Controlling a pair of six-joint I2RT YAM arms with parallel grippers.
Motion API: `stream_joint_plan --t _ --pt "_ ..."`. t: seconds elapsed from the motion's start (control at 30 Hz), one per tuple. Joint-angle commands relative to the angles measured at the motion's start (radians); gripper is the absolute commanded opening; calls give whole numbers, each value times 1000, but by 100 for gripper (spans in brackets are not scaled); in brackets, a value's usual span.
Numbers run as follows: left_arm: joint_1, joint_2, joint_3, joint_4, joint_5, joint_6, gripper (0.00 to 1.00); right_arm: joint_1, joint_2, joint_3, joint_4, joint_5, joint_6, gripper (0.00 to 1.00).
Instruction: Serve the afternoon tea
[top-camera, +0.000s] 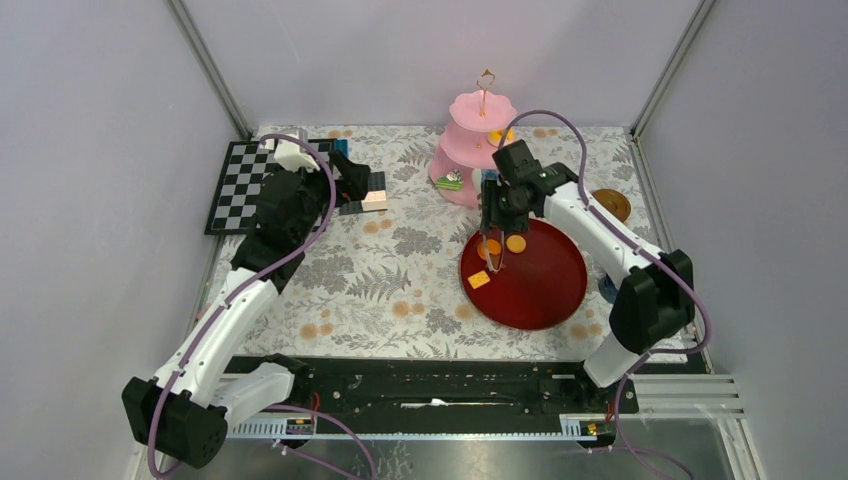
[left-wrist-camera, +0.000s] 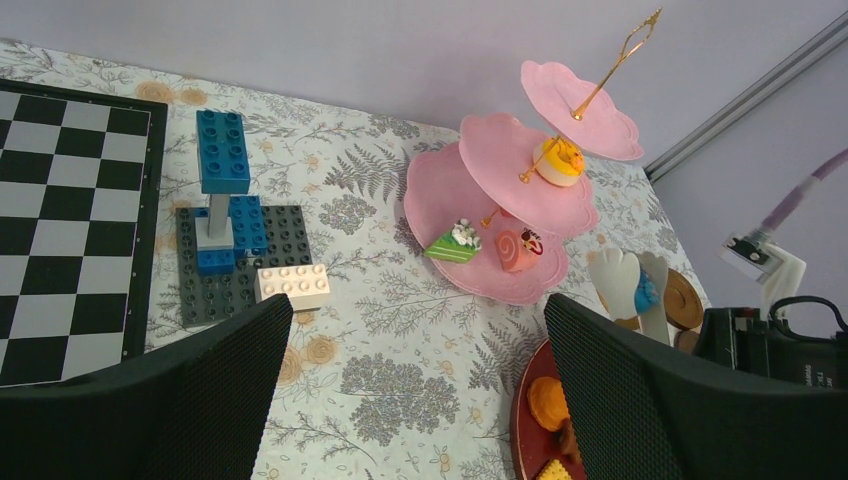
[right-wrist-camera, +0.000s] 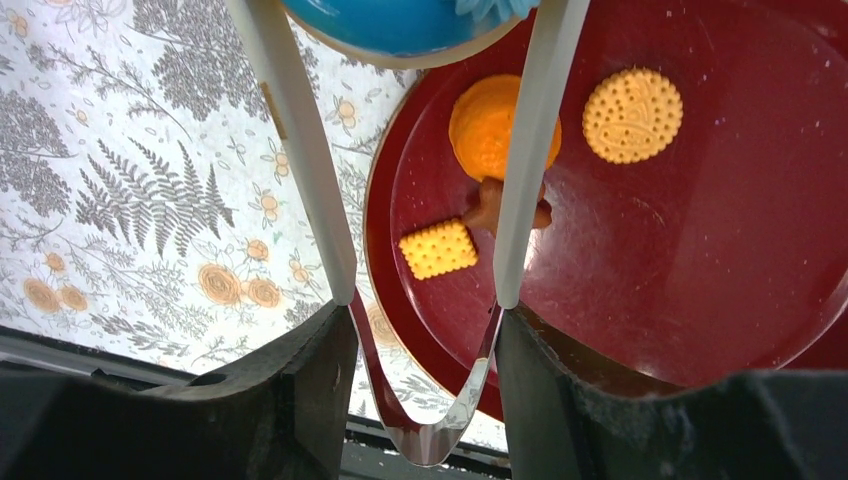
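Carrying a sweet from tray to stand looks like the step in hand. The right pincer (right-wrist-camera: 422, 330) is part closed on the springy bend of the white tongs (right-wrist-camera: 300, 150), its two dark fingers pressing the blades from outside. Straight out past its fingertips, the tong tips pinch a blue sweet (right-wrist-camera: 400, 25) with a pale rim. That sweet hangs clear of everything, over the far-left rim of the dark red tray (right-wrist-camera: 700, 280), which lies beneath the pincer. On the tray under the blades sit an orange round sweet (right-wrist-camera: 485, 125), a small brown piece (right-wrist-camera: 487, 205) touching it, a square biscuit (right-wrist-camera: 438, 249) just to the pincer's left and a round biscuit (right-wrist-camera: 632, 115) to its right. The pink three-tier stand (left-wrist-camera: 440, 195) is beyond the pincer and slightly to its left, near but not touching. It already bears a green cake slice (left-wrist-camera: 452, 245) and a pink roll (left-wrist-camera: 515, 250) on the bottom tier and a yellow cake (left-wrist-camera: 560, 160) on the middle one. The left pincer (left-wrist-camera: 418, 320) is well apart on the far left, jaws spread wide and empty. As I judge it, the next move calls for steady pressure on the tongs while the right arm swings toward a bare patch of a tier. It should then lower until the sweet rests there, and only then ease the squeeze. Any slackening on the way would likely drop the sweet onto the cloth.
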Motion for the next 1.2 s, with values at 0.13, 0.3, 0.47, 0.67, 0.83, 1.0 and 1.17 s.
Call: stream_joint_plan --t 0.13,0.3,0.47,0.67,0.83,1.0,1.17 --pt "8 -10 47 32 -2 2 99 10 101 167 19 34 -41 32" --pt "7 -3 51 29 9 -1 99 10 158 239 19 40 -49 32" --pt "7 -2 51 29 9 -3 99 10 237 313 19 45 -60 32" --pt "7 -4 51 29 7 -3 99 11 328 398 24 101 -52 31" --pt "7 -4 51 29 5 -3 99 11 342 372 106 166 -33 31" --pt "7 2 51 29 7 -3 99 11 371 365 170 183 -21 33" --pt "7 8 51 29 8 -3 99 11 413 396 186 174 -8 33"
